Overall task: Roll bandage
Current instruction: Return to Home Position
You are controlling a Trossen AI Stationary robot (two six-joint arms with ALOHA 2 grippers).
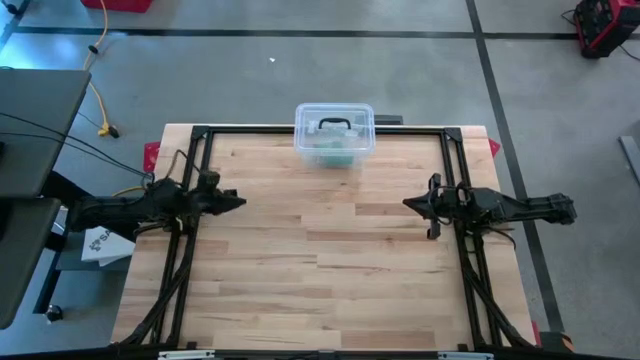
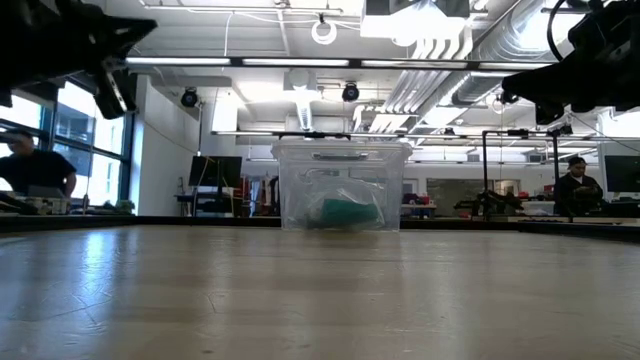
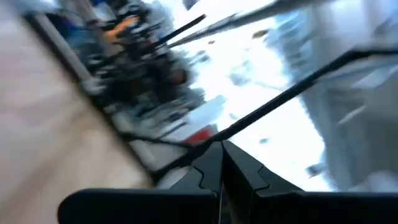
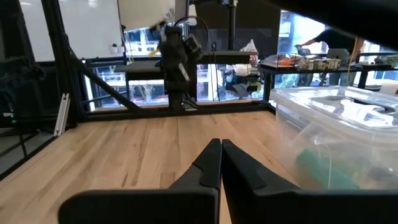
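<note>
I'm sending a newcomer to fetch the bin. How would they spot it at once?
Start at the wooden table, flanked by the left arm and right arm. At the middle of its far edge stands the transparent bin. It is the only container there: clear walls, lid on with a dark handle, a teal packet inside.
</note>
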